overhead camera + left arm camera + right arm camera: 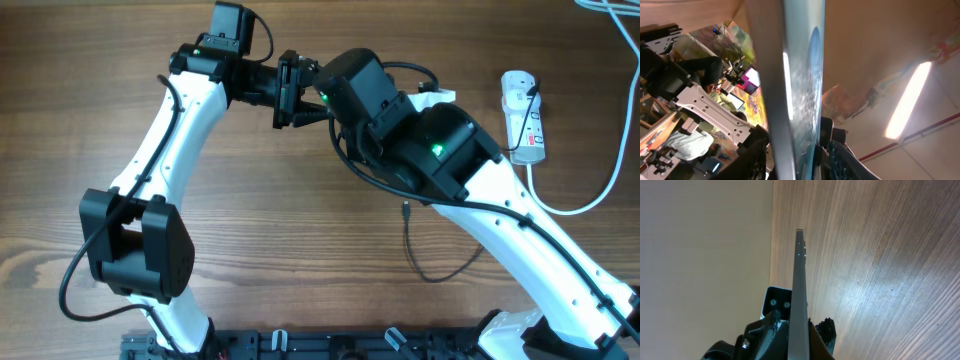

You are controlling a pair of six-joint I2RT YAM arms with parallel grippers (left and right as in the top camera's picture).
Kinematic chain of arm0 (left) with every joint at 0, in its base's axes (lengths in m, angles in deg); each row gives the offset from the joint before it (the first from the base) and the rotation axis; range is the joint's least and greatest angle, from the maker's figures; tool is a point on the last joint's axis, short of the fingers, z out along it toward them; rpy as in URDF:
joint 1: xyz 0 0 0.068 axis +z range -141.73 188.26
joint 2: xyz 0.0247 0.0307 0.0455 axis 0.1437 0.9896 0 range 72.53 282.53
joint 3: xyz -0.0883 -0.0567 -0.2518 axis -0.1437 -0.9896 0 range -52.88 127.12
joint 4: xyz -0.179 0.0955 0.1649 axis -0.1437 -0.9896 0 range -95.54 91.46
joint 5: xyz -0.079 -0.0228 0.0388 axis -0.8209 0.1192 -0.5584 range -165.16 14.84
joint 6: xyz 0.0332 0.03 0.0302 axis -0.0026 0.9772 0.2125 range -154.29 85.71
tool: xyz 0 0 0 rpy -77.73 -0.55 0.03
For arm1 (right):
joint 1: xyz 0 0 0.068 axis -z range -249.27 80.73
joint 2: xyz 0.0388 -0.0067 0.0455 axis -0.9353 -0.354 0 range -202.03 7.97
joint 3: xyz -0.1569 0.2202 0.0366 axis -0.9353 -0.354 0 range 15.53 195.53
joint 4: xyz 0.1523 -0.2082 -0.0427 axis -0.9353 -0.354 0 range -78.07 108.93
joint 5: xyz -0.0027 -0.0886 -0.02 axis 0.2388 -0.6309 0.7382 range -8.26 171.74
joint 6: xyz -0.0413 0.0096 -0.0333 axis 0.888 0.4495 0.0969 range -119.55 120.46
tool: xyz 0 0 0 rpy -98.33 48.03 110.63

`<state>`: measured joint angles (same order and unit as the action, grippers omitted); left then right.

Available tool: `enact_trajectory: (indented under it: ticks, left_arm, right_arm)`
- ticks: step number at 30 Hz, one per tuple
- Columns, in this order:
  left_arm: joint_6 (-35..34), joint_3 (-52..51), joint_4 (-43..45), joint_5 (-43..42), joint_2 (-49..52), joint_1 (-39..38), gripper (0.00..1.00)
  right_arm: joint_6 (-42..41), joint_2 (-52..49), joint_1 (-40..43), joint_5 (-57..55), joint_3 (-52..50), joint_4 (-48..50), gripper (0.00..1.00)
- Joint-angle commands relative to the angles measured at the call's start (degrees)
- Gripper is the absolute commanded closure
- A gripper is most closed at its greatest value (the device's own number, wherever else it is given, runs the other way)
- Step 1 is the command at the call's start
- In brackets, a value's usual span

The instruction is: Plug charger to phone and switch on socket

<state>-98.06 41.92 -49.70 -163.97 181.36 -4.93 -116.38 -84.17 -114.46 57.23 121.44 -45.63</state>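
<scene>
The phone (pixel 291 92) is held edge-up above the table between both grippers. In the left wrist view its teal screen (pixel 802 75) runs up from my left gripper (pixel 800 162), which is not yet shut on it. In the right wrist view the phone shows as a thin grey edge (pixel 799 270) clamped in my right gripper (pixel 799 332). The charger is a thin black cable (pixel 420 268) lying loose on the table, its plug tip (pixel 406 209) apart from the phone. The socket (pixel 524 118) is a white power strip at the far right.
A thick white cord (pixel 600 195) loops from the socket towards the right edge. The right arm's body (pixel 440 150) lies between the phone and the socket. A black rail (pixel 330 345) runs along the front edge.
</scene>
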Motion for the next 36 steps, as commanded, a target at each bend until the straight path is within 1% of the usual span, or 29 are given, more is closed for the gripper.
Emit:
enact_trajectory:
  ticks: [1, 5, 8, 11, 14, 17, 28, 32, 36]
  left_arm:
    - [0.07, 0.94, -0.02, -1.53, -1.6, -0.15, 0.57]
    - [0.07, 0.94, -0.02, -1.36, -1.6, -0.15, 0.58]
    - [0.07, 0.94, -0.02, -1.36, -1.6, -0.15, 0.58]
    - [0.09, 0.94, 0.0, -1.36, -1.6, -0.15, 0.62]
    - [0.09, 0.94, 0.0, -1.36, -1.6, -0.15, 0.62]
    - [0.09, 0.94, 0.0, -0.2, -1.6, -0.15, 0.67]
    - [0.11, 0.94, 0.02, 0.44, -1.6, -0.15, 0.67]
    - [0.09, 0.94, 0.0, 2.36, -1.6, -0.15, 0.69]
    - [0.09, 0.94, 0.0, 2.34, -1.6, -0.13, 0.76]
  right_arm:
    - [-1.84, 1.46, 0.2, -2.47, 1.38, 0.98, 0.95]
    - [-1.81, 0.39, 0.13, -2.27, 1.38, 1.6, 0.95]
    - [-1.84, -0.79, 0.15, 0.2, 1.38, 1.55, 0.96]
    - [-1.81, -1.01, 0.15, 0.15, 1.38, 1.95, 0.95]
    - [-1.79, -0.98, 0.15, 0.09, 1.38, 2.54, 0.95]
    - [-1.81, -1.01, 0.15, 0.09, 1.38, 2.56, 0.95]
    - [-1.81, -0.98, 0.15, -0.07, 1.38, 2.34, 0.96]
    - [-1.81, -0.98, 0.15, -0.07, 1.38, 2.32, 0.96]
    - [-1.81, -0.98, 0.15, -0.02, 1.38, 2.38, 0.95]
